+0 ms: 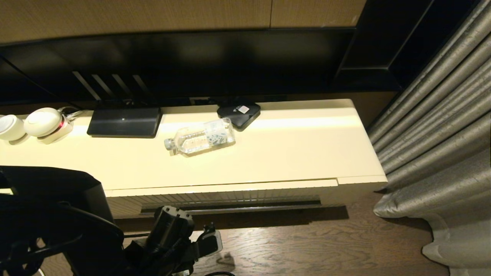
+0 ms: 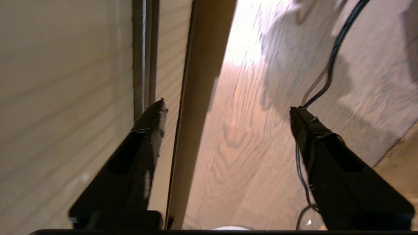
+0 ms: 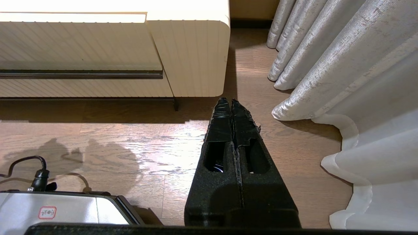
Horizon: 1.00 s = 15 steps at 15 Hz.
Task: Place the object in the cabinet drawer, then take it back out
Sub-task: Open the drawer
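Observation:
The object, a small clear water bottle [image 1: 201, 138], lies on its side on top of the long cream cabinet [image 1: 291, 149], cap toward the left. The cabinet drawer [image 1: 230, 196] looks shut; its ribbed front and dark slot handle [image 1: 230, 206] face me, and it also shows in the right wrist view [image 3: 75, 42]. My left arm [image 1: 170, 226] hangs low in front of the drawer. In the left wrist view, the left gripper [image 2: 227, 109] is open and holds nothing, with one finger [image 2: 153, 124] close beside the ribbed front [image 2: 65, 98]. The right gripper [image 3: 232, 104] is shut and empty above the floor.
A black square box [image 1: 238, 114] sits just behind the bottle, and a flat black device [image 1: 124, 122] lies to its left. Two white round gadgets [image 1: 42, 123] are at the far left. Grey curtains [image 1: 441, 126] hang past the cabinet's right end. Cables [image 2: 329, 65] lie on the wooden floor.

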Motion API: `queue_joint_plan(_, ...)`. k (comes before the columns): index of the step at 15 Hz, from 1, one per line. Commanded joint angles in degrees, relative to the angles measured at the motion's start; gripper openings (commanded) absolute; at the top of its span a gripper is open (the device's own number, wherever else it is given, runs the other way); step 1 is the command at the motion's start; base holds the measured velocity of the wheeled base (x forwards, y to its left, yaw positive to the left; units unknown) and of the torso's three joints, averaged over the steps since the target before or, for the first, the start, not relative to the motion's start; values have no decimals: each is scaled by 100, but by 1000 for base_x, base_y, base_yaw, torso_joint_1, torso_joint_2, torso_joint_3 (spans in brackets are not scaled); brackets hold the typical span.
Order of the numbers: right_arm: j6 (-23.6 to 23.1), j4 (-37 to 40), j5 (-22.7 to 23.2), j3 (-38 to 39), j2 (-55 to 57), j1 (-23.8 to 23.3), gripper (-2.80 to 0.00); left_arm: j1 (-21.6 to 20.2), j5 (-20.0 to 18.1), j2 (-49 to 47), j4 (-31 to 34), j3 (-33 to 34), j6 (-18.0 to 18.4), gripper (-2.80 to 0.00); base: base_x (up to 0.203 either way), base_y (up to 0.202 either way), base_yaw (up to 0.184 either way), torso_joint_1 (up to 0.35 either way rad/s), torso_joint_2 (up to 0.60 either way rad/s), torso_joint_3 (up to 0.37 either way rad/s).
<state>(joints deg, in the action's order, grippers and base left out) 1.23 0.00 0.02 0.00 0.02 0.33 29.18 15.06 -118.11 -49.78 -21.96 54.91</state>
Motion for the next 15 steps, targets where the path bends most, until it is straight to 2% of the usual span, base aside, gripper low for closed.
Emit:
queue_joint_plan(1,0,0,6,9,6,2,-280,-71,-170,-19,74,-124,266,0,0,0,0,0,0,0)
queue_joint_plan(5,0,0,5,1,6,2,-280,-199,-465,-71,500,-613,516,0,0,0,0,0,0,0)
queue_joint_plan(7,0,0,6,1,6,2,-280,-308,-495,-19,834,-779,759,0,0,0,0,0,0,0)
queue_joint_plan(10,0,0,5,2,6,2,-280,-360,-487,34,1164,-810,793,0,0,0,0,0,0,0)
queue_joint_plan(15,0,0,5,6,6,2,-280,-387,-487,7,1146,-904,1277,0,0,0,0,0,0,0)
